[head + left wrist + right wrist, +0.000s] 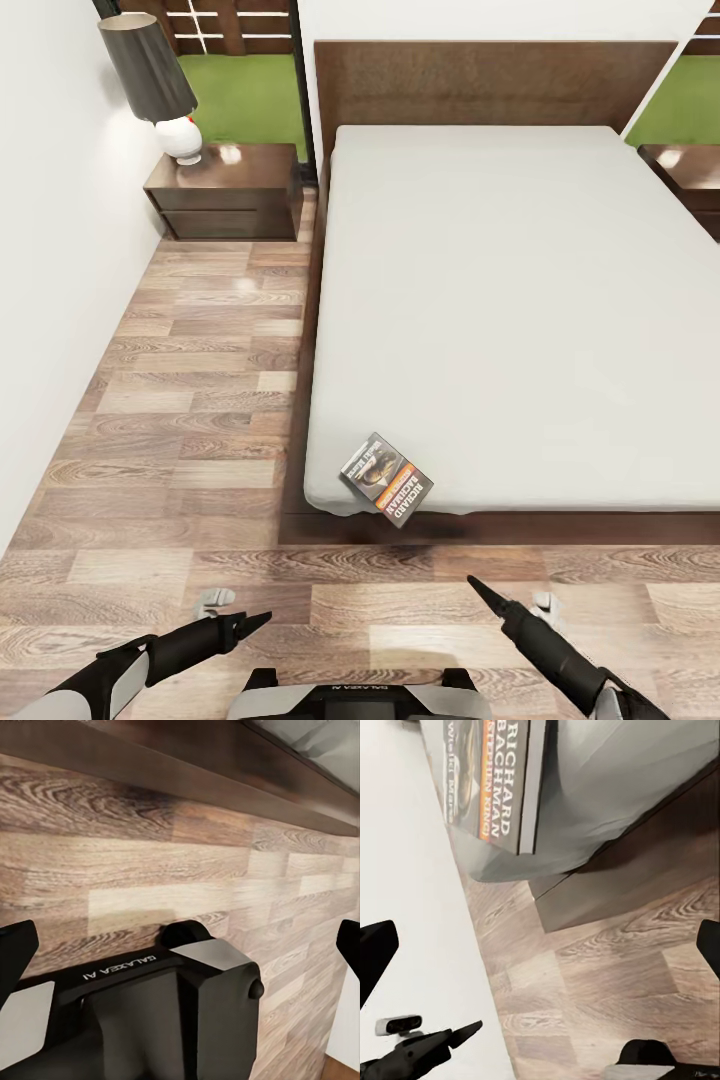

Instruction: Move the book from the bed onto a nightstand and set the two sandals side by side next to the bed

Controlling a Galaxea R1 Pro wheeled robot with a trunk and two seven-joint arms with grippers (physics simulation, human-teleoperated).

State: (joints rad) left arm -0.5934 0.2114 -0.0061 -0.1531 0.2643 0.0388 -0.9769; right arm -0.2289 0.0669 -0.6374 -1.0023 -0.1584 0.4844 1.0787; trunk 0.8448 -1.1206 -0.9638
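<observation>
Book (386, 479) lay at bed (520, 300) near corner, overhanging edge. Left end effector (250, 625) and right end effector (478, 590) open, empty, above floor (200, 400). Nightstand (225, 190) bore lamp (155, 85).

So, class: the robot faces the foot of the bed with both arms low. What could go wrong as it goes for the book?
1. The book lies at the mattress corner, slightly over the edge; a clumsy touch could knock it to the floor.
2. It lies flat on the bed, so fingers may slide over it.
3. The lamp crowds the nightstand.
</observation>
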